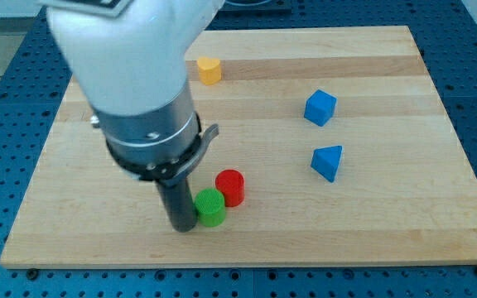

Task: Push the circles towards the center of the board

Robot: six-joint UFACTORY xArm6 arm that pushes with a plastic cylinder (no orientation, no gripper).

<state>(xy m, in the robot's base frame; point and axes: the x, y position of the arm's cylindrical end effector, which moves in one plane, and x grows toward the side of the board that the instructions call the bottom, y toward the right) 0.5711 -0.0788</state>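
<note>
The green circle [211,206] lies near the near edge of the tabletop [404,223], left of centre, and the red circle [230,187] sits touching it on its far-right side. Both are short cylinders standing on their flat faces. My tip [182,227] rests just to the left of the green circle, touching it or nearly so; the exact contact is hidden by the rod. There is no pincer on this arm, so nothing is held and nothing opens or closes; the rod only pushes.

Risks, as judged from this layout:

- The two circles form a chain. A push through the green circle that is off the line joining their centres is likely to make the red circle roll off sideways and separate
- Round sides give a small contact. If my tip meets the green circle off-centre, the block may slip around the rod toward the near edge
- The near edge is close. A push with any near-directed component may send the green circle off the tabletop

The blue triangle [328,161], blue cube [320,108] and yellow heart [209,69] stand well apart, to the right and far side; an overlong rightward push may reach the blue triangle
</note>
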